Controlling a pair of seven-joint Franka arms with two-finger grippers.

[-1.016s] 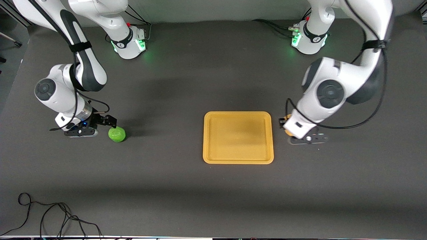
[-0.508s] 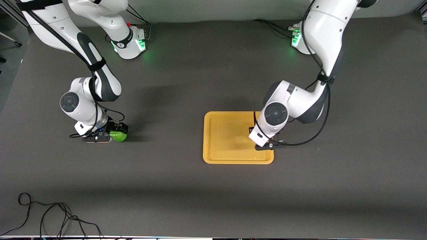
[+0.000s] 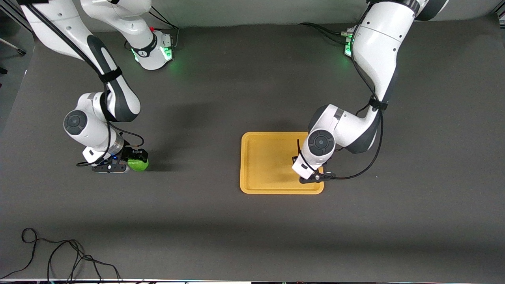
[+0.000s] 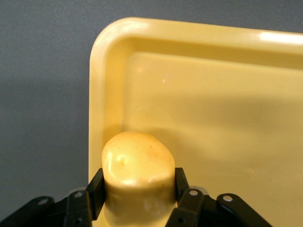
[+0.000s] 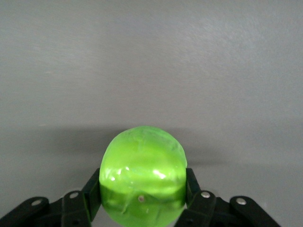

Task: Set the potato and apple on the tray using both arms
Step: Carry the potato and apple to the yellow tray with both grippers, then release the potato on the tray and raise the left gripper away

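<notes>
- Front camera looked down steeply from high across the worktop (image 3: 221,98), facing both bases.
- Left wrist camera sat close over the tray (image 4: 109,94); the front view shared that corner, probably (image 3: 317,189).
- Right wrist camera hung low over bare worktop.

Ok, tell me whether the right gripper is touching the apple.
Touching. The right wrist view shows the right gripper with both fingers pressed against the apple.

Robot lab: 2 white arms (image 3: 98,71) bolted to dark matte table (image 3: 221,236), loose cables (image 3: 59,256).
</notes>
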